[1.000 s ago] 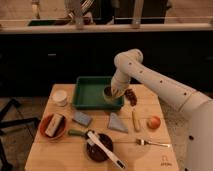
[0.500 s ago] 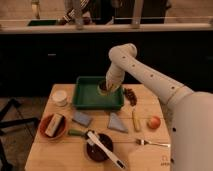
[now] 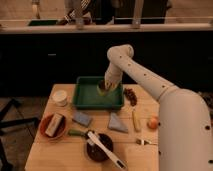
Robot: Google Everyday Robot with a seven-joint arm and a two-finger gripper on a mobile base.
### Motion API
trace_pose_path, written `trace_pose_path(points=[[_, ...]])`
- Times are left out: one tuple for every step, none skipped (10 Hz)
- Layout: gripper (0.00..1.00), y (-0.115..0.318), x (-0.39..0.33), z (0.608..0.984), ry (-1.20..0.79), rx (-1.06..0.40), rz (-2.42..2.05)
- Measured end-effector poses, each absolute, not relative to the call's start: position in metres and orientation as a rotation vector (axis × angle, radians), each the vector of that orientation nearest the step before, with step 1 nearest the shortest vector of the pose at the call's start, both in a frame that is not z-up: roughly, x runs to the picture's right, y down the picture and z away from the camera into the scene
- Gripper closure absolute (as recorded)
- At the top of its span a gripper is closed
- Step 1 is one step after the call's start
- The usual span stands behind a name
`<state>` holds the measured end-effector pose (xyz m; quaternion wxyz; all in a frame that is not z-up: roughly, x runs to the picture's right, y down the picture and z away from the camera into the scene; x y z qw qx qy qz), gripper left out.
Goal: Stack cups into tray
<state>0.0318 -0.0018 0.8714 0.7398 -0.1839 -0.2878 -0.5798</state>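
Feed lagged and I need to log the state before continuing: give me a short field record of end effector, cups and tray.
end effector: low inside the green tray, right half
dark cup: in the tray, at the end effector; grip unclear
cream cup: on the table, left of the tray, apart from it
stacked: not yet

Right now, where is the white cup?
In the camera view, the white cup stands on the table, just left of the tray and behind the orange bowl. The gripper is down inside the tray's back right part.
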Motion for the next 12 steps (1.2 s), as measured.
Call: trace_pose_path(points=[[0.95, 0.000, 0.033, 0.879, -0.631, -0.408, -1.266], [0.95, 0.003, 0.032, 0.892, -0.633, -0.418, -1.260], [0.95, 0.004, 0.031, 0.897, -0.635, -0.424, -1.259], [0.95, 0.005, 0.028, 0.903, -0.639, -0.431, -1.260], [0.95, 0.008, 0.027, 0.908, -0.642, -0.441, -1.259], [0.95, 0.010, 0.027, 0.913, -0.643, -0.450, -1.256], [0.95, 0.012, 0.029, 0.915, -0.644, -0.460, -1.253], [0.95, 0.013, 0.030, 0.916, -0.644, -0.466, -1.251], [0.95, 0.014, 0.031, 0.918, -0.644, -0.470, -1.248], [0.95, 0.016, 0.031, 0.919, -0.645, -0.474, -1.246], [0.95, 0.016, 0.032, 0.920, -0.643, -0.476, -1.243], [0.95, 0.017, 0.034, 0.920, -0.642, -0.478, -1.239]])
